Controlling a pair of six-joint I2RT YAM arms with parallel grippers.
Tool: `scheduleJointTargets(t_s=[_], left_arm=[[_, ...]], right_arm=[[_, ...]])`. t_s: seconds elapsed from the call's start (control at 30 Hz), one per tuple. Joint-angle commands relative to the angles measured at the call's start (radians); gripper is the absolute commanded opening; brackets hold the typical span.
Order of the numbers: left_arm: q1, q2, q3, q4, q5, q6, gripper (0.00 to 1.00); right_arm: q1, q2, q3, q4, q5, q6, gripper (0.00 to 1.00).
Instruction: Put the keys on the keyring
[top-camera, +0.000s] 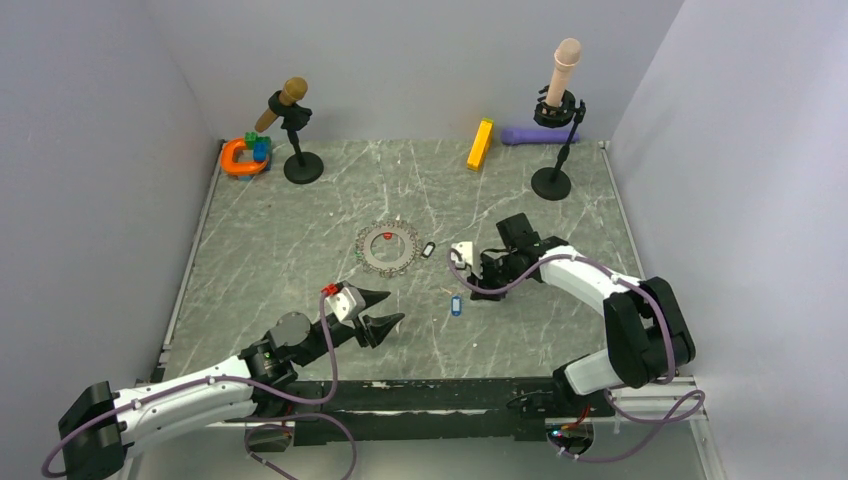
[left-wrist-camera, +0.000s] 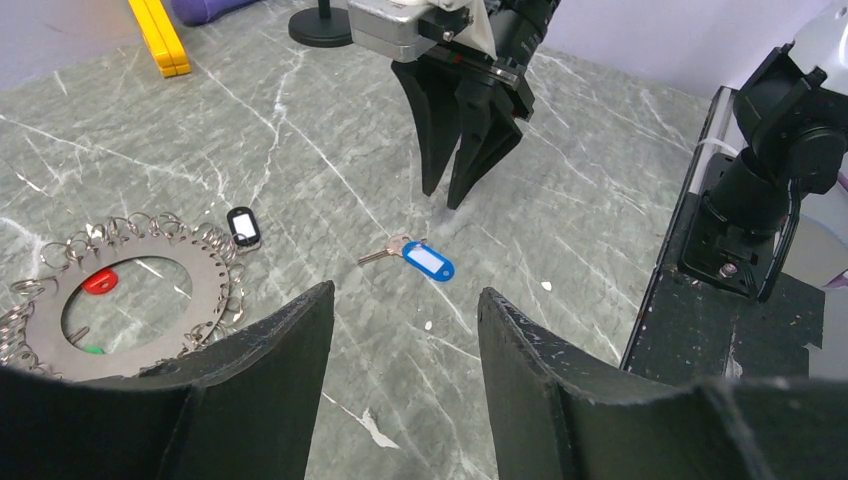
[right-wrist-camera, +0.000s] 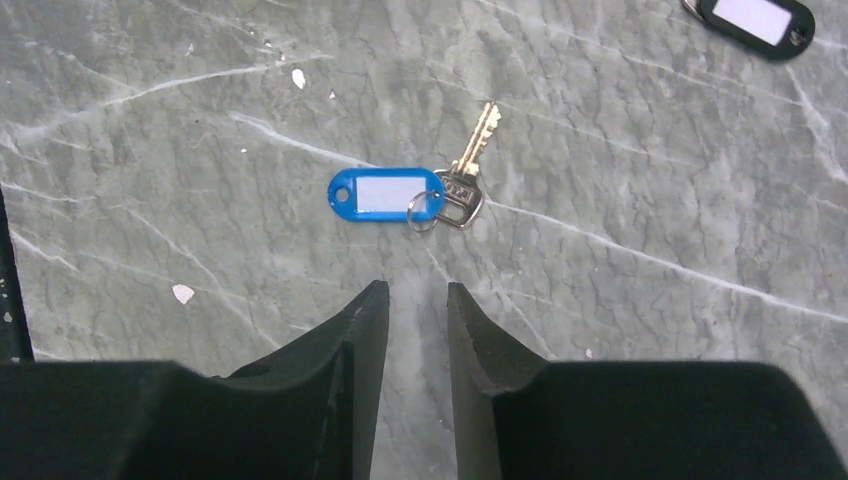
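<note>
Pickup stage, by my read. Right pincer (right-wrist-camera: 415, 292) hovers over the blue key (right-wrist-camera: 385, 193), fingers slightly parted, empty. Left pincer (left-wrist-camera: 405, 300) gapes, empty. Key lies flat on the desk (right-wrist-camera: 650, 130), apart from the keyring (left-wrist-camera: 205, 290). Next move: descend, pinch tag.

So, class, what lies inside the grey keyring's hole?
A red tag and a green tag on bare table; the left gripper hides the keyring's near edge.

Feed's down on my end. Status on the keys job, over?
Left gripper open, empty, near the keyring. Right gripper narrowly open, empty, over the blue key. Black key loose beside keyring. Nothing blocks the blue key.
</note>
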Motion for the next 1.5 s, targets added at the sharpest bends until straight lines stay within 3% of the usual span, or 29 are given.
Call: scheduleJointTargets(t_s=[0.0, 0.27, 0.5, 0.77, 1.0, 1.07, 1.27, 1.47], left_arm=[[-0.004, 0.006, 0.024, 0.042, 0.015, -0.01, 0.6], [-0.003, -0.007, 0.023, 0.022, 0.009, -0.008, 0.59], [-0.003, -0.082, -0.012, -0.007, -0.017, -0.014, 0.6], [-0.003, -0.114, -0.024, -0.025, -0.024, -0.019, 0.6], [-0.003, -0.124, -0.028, -0.028, -0.024, -0.022, 0.6], [-0.003, -0.124, -0.025, -0.032, -0.023, -0.021, 0.6], [-0.003, -0.119, -0.016, -0.035, -0.017, -0.02, 0.6], [-0.003, -0.117, -0.003, -0.04, -0.012, -0.021, 0.59]], right_arm=[[0.034, -0.01, 0.015, 0.002, -0.043, -0.054, 0.34], [0.168, 0.044, 0.042, 0.09, 0.14, -0.023, 0.36], [0.214, 0.064, 0.041, 0.112, 0.222, 0.009, 0.36], [0.231, 0.117, 0.069, 0.112, 0.263, 0.029, 0.22], [0.231, 0.113, 0.07, 0.107, 0.278, 0.034, 0.0], [0.232, 0.105, 0.07, 0.106, 0.28, 0.033, 0.0], [0.217, 0.069, 0.08, 0.089, 0.204, 0.036, 0.0], [0.127, 0.029, 0.161, 0.031, -0.08, 0.071, 0.0]])
